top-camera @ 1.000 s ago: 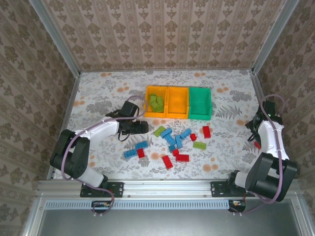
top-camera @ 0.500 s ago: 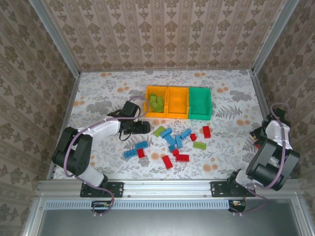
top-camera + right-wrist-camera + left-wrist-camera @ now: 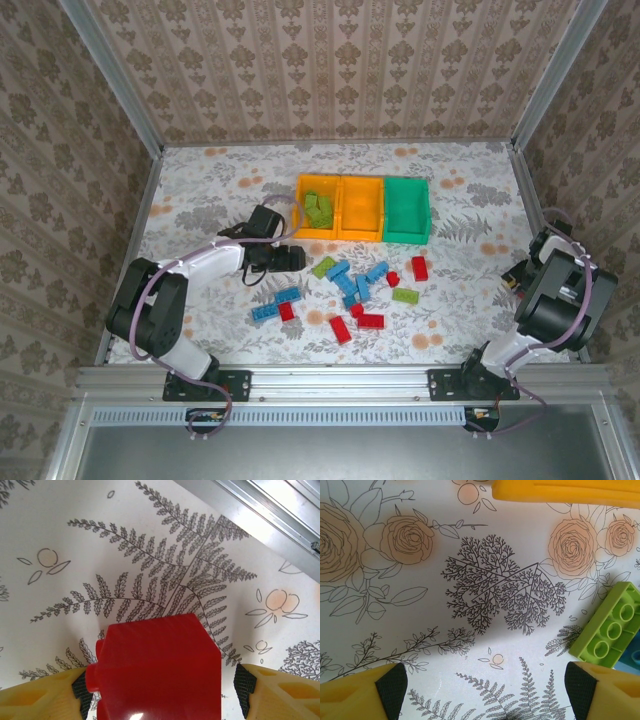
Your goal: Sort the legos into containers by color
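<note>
Lime green, blue and red legos [image 3: 350,290] lie scattered in front of three containers: an orange bin [image 3: 300,205] with lime green bricks in it, a second orange bin [image 3: 362,208] and a green bin [image 3: 407,208]. My left gripper [image 3: 290,258] is low over the table, left of the pile. It is open [image 3: 485,690] with only bare cloth between its fingers, and a lime green brick [image 3: 612,630] lies just to its right. My right gripper [image 3: 520,278] is at the table's right edge, where a red brick [image 3: 160,670] sits between its open jaws. The left pad [image 3: 82,690] touches the studs; the right pad [image 3: 245,695] stands slightly apart.
The metal frame rail [image 3: 260,515] runs close beyond the right gripper. The orange bin's wall [image 3: 565,490] is just ahead of the left gripper, and a blue brick [image 3: 635,656] lies beside the lime green one. Open cloth lies left of the left arm.
The right arm has folded back over the right edge, and its jaws have narrowed around the red brick. The left gripper has stayed in place.
</note>
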{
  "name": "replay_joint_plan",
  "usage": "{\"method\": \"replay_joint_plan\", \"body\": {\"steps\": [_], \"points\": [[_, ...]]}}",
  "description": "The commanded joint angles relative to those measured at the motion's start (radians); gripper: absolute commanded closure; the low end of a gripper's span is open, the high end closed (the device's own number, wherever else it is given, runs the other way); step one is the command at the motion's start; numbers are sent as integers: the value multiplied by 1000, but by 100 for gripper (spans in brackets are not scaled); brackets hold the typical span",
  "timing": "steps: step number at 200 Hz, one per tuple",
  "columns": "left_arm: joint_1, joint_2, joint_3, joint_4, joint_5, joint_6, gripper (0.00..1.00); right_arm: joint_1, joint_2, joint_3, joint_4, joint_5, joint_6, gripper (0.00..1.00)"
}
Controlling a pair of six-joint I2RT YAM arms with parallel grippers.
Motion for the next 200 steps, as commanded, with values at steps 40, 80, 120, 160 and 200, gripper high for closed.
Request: {"method": "replay_joint_plan", "body": {"steps": [40, 80, 120, 160, 200], "points": [[3, -6, 11, -13, -5, -11, 15, -2, 44, 34, 95, 13, -58, 44], [3, -3, 12, -14, -8, -14, 14, 39, -10, 23, 121, -28, -70, 62], [0, 6, 33, -31, -10, -20, 14, 257, -101, 68, 102, -92, -47, 62], [-2, -10, 25, -50, -29, -36, 14, 539, -131, 196, 127, -171, 38, 62], [-3, -15, -1, -50, -26, -68, 14, 722, -24, 348, 169, -203, 72, 60]]}}
